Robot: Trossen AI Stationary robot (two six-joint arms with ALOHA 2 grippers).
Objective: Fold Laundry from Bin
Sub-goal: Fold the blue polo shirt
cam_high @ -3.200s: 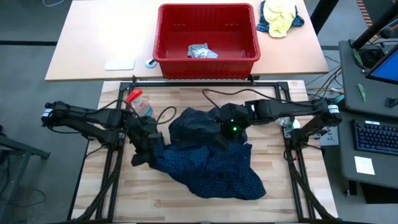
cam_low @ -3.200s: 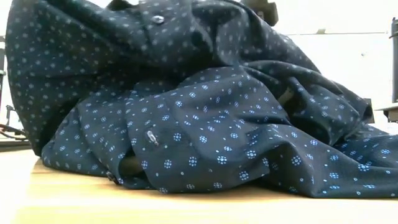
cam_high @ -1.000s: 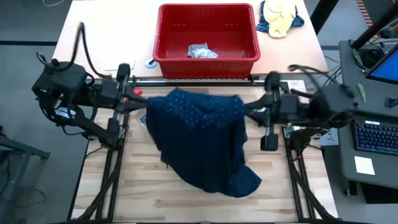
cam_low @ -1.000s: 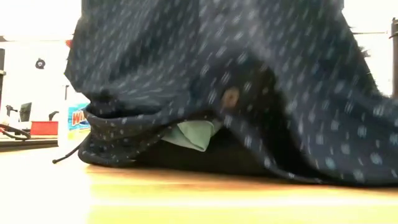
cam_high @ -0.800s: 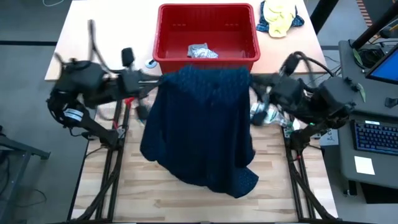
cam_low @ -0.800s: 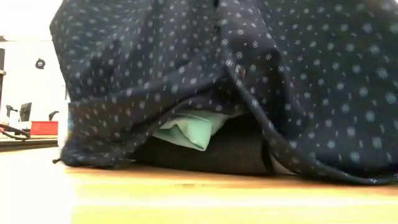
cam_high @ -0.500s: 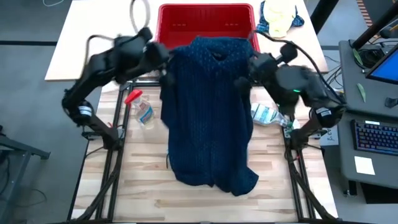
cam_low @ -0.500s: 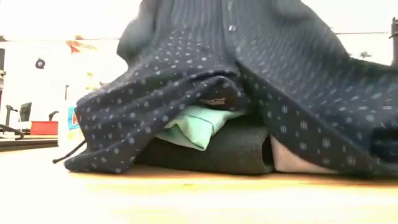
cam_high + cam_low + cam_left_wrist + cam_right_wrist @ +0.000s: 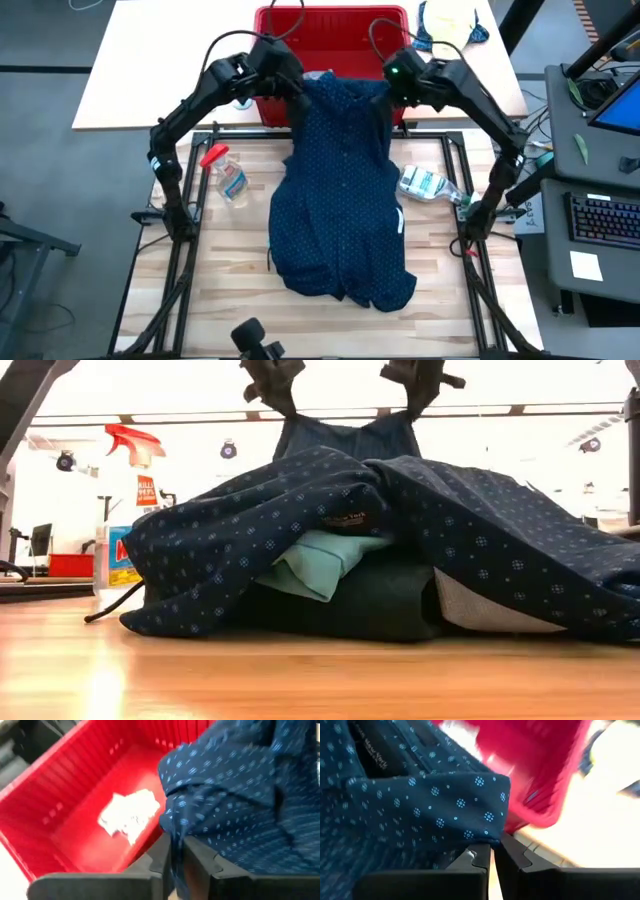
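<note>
The navy dotted shirt point(image 9: 340, 190) hangs stretched between my two grippers, its upper edge raised over the near rim of the red bin point(image 9: 330, 25) and its lower part trailing down the wooden table point(image 9: 230, 270) toward the front edge. My left gripper point(image 9: 283, 72) is clamped on one top corner of the shirt; my right gripper point(image 9: 395, 75) is pinched on the other (the wrist views show cloth caught between each pair of fingers). From table level, the shirt drapes over a stack of folded garments: a turquoise one point(image 9: 315, 565) lies on a dark grey one point(image 9: 370, 605), with a light grey piece point(image 9: 480, 610) at the side. Inside the bin lies one small pale crumpled item point(image 9: 131, 814). On the table, a spray bottle point(image 9: 222, 170) rests left of the shirt and a plastic bottle point(image 9: 430, 185) right of it, lying on its side. A yellow-and-blue cloth bundle point(image 9: 450, 25) sits beside the bin.
</note>
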